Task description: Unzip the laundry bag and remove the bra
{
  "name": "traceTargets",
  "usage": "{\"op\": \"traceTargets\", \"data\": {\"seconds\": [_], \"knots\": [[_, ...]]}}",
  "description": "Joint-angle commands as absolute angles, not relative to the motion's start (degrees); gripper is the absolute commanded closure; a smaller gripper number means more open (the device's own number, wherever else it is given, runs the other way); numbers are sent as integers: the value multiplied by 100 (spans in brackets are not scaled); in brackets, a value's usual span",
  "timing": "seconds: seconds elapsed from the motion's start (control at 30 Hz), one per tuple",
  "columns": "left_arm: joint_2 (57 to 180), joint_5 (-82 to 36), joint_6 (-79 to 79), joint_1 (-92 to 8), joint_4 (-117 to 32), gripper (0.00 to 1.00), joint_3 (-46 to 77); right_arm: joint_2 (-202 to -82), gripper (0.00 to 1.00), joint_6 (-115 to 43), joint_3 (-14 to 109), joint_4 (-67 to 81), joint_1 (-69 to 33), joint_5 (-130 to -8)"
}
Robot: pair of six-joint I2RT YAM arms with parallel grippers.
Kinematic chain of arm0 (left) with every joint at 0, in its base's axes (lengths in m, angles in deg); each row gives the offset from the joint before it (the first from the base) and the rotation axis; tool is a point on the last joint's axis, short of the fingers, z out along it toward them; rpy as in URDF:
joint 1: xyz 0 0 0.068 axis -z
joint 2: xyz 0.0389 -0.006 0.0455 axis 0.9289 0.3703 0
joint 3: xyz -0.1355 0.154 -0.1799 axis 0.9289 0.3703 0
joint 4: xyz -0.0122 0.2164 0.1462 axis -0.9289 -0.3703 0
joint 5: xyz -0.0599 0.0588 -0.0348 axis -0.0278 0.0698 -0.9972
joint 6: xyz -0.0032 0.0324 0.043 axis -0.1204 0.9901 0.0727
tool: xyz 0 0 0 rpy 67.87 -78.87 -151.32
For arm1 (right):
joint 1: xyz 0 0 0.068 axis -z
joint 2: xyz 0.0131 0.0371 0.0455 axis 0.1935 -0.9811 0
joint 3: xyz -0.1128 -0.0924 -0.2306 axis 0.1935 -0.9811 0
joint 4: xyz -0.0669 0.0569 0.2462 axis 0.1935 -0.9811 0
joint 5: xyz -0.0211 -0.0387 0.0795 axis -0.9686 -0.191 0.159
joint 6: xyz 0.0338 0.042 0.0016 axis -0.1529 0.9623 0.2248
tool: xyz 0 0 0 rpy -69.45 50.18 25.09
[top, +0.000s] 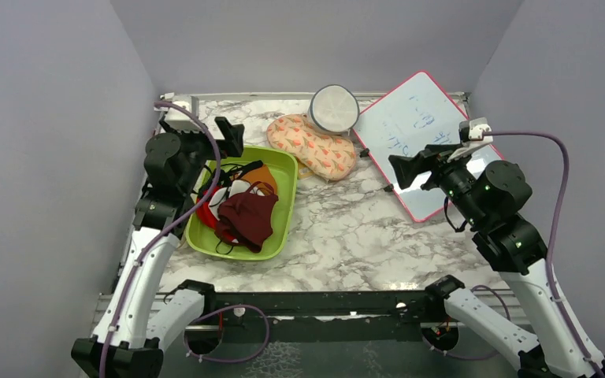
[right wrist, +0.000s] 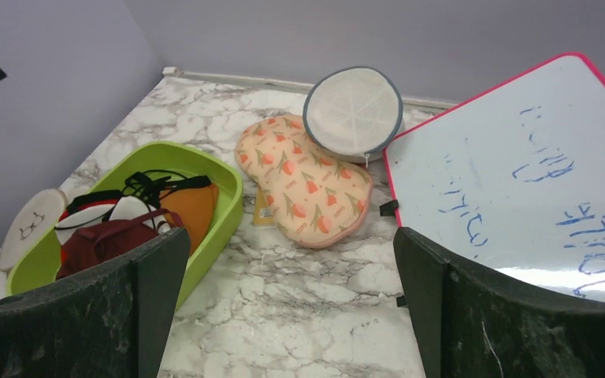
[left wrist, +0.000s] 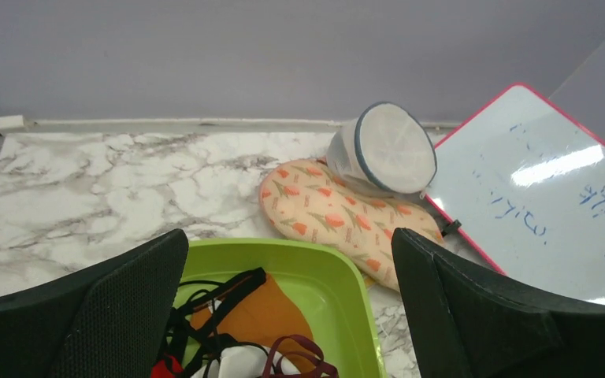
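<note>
Both arms hover above the marble table (top: pixel 347 228), jaws spread wide and holding nothing. The laundry bag (top: pixel 313 146) lies at the far middle of the table, apparently zipped, with its far edge touching a round grey-rimmed disc (top: pixel 334 108). Seen from above, its long axis runs from 10 o'clock to 4 o'clock. It sits at 3 o'clock from your left gripper (top: pixel 205 134) and at 10 o'clock from your right gripper (top: pixel 410 167). The right looks slightly nearer, facing the wider end. Bras are visible in the green bin. The zipper pull cannot be made out.
</note>
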State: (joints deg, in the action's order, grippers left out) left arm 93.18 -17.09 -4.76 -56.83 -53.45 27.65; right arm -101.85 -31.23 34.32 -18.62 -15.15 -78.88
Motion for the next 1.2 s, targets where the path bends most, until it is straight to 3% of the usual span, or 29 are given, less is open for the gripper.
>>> {"op": "traceTargets", "data": {"seconds": [0.0, 0.33, 0.73, 1.17], "knots": [[9594, -2073, -491, -5549, -4701, 1, 3140, -10194, 0, -2968, 3243, -1814, -1697, -8092], [10390, -2620, -496, -5056, -4030, 1, 3723, -11007, 0, -2646, 2668, -1374, -1987, -7831], [10815, -3022, -393, -4405, -3673, 1, 3788, -13703, 0, -932, 2495, 146, -1915, -7206], [10614, -2965, -342, -4059, -3517, 1, 3832, -15882, 9, 510, 2167, 2442, -1208, -6741]]}}
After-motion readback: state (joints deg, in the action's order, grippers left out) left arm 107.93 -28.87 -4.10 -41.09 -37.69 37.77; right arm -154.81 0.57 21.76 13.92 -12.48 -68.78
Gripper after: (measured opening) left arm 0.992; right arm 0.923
